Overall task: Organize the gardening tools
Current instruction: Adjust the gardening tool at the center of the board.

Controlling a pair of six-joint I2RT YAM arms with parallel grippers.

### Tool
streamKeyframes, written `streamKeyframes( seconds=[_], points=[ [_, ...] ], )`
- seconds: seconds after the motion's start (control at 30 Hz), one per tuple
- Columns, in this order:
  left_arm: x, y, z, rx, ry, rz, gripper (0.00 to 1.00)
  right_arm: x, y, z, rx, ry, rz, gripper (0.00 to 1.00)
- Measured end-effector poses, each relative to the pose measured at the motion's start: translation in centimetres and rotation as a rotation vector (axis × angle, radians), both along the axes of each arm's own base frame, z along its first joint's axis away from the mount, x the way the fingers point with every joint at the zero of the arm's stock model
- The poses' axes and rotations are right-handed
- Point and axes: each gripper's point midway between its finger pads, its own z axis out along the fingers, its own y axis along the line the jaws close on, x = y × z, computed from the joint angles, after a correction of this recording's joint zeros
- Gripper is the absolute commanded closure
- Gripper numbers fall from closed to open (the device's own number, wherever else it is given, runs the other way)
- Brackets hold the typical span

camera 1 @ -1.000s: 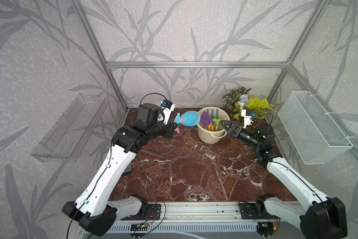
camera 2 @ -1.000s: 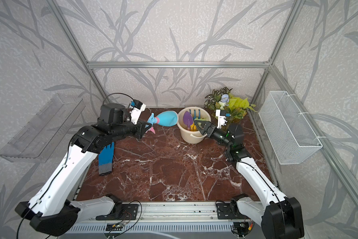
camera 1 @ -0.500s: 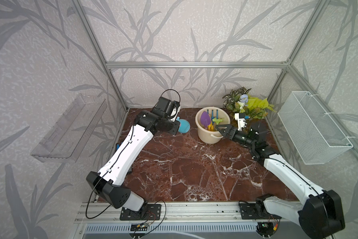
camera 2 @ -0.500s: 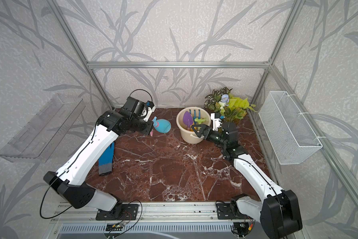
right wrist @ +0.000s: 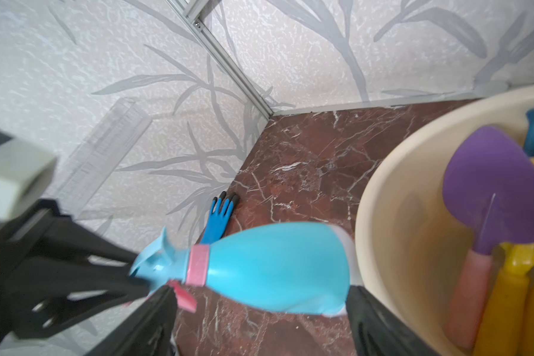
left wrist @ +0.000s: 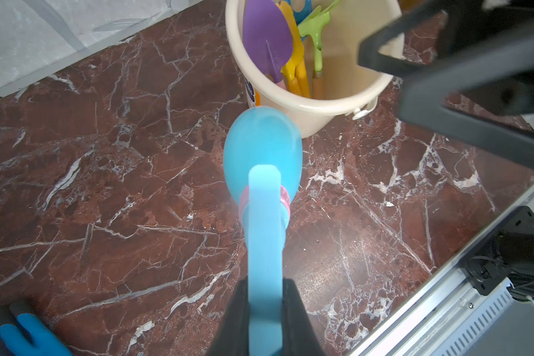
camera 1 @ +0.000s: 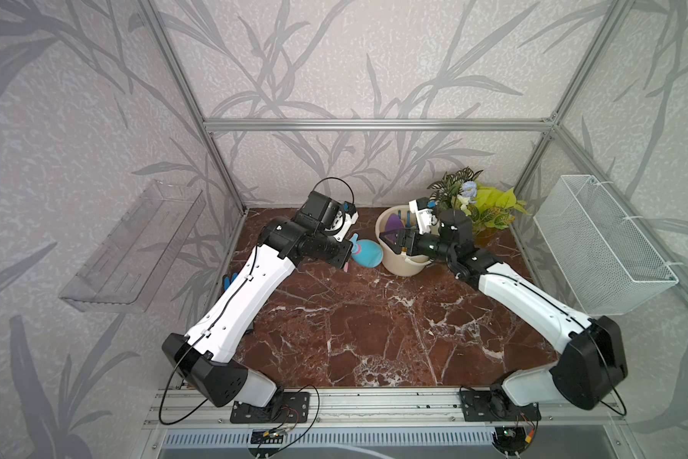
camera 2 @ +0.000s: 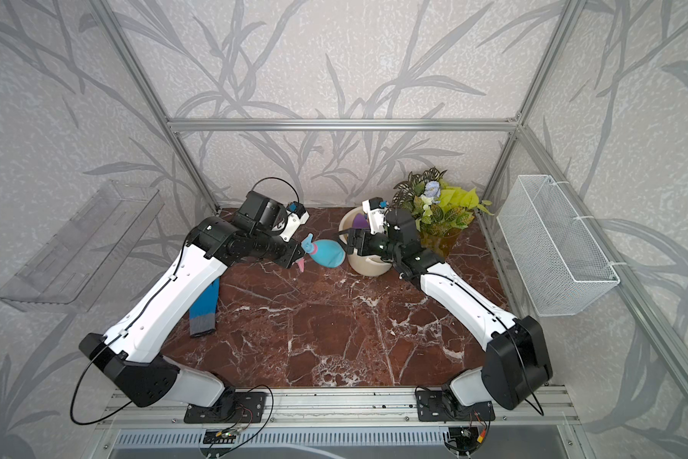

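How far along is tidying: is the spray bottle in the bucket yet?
Out. The spray bottle is held sideways beside the bucket, its head clamped in the left gripper.

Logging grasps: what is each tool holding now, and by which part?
The left tool clamps the spray bottle by its spray head. The right tool is open, holding nothing.

Light-blue spray bottle [camera 1: 368, 254], cream bucket [camera 1: 400, 267]

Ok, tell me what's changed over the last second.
The left gripper, still shut on the spray bottle by its head, has brought it down beside the bucket. The right gripper has swung across the bucket to the bottle, fingers open near it, not gripping. The tools in the bucket and the blue glove stayed put.
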Motion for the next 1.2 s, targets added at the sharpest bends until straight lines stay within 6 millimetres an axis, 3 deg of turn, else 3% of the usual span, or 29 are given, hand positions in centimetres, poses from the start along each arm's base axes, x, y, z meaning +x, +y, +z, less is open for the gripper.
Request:
streamKeyframes(
  seconds=[0.13,0.2,0.33,0.57,0.93,1.2],
  points=[
    [-0.6,0.3,1.2,-0.020,-0.031,-0.005,1.00,2.2,1.5,-1.4,-0.038,0.020,-0.010,0.33],
    [-0.8,0.4,1.7,-0.027,-0.045,-0.006,1.00,2.6,2.4,-2.6,-0.056,0.043,0.000,0.36],
    [-1.3,0.9,1.8,-0.011,-0.041,0.000,1.00,1.7,4.2,-4.7,-0.085,0.085,0.039,0.38],
    [-1.6,1.3,1.0,0.018,-0.019,0.000,1.00,0.5,5.3,-5.8,-0.087,0.102,0.083,0.38],
    [-0.9,1.2,-3.4,0.084,0.078,0.007,1.00,-0.4,7.6,-11.2,-0.151,0.191,0.151,0.36],
    [0.4,0.4,-6.1,0.115,0.129,0.006,1.00,-0.1,8.5,-12.6,-0.173,0.204,0.171,0.35]
  ],
)
